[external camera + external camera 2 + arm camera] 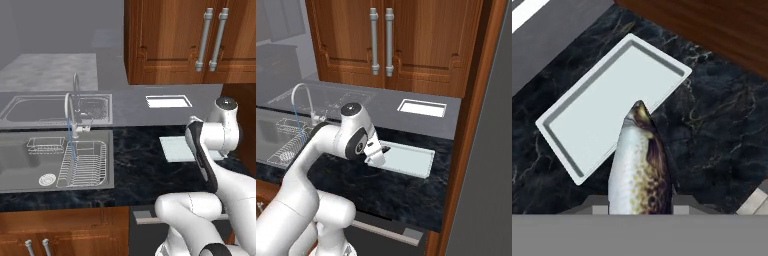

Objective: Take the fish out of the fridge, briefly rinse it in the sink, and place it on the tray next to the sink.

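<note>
My gripper (pixel 640 204) is shut on the fish (pixel 639 167), a speckled grey-brown fish with a pale belly, its pointed end aimed away from the hand. It hangs over the near edge of the pale tray (pixel 607 95), which lies flat on the black marble counter. From the right base camera the gripper (pixel 377 159) hovers at the left end of the tray (pixel 412 159). In the left base view my arm covers part of the tray (pixel 172 149). The sink (pixel 30 172) lies to the left, with a thin blue stream running from its faucet (pixel 70 112).
A wire dish rack (pixel 85 165) sits in the sink. A white outlet plate (pixel 422 107) is on the grey back wall. Wooden cabinets (pixel 381 45) hang above. A tall grey panel (pixel 486 160) rises at the right; I cannot tell if it is the fridge.
</note>
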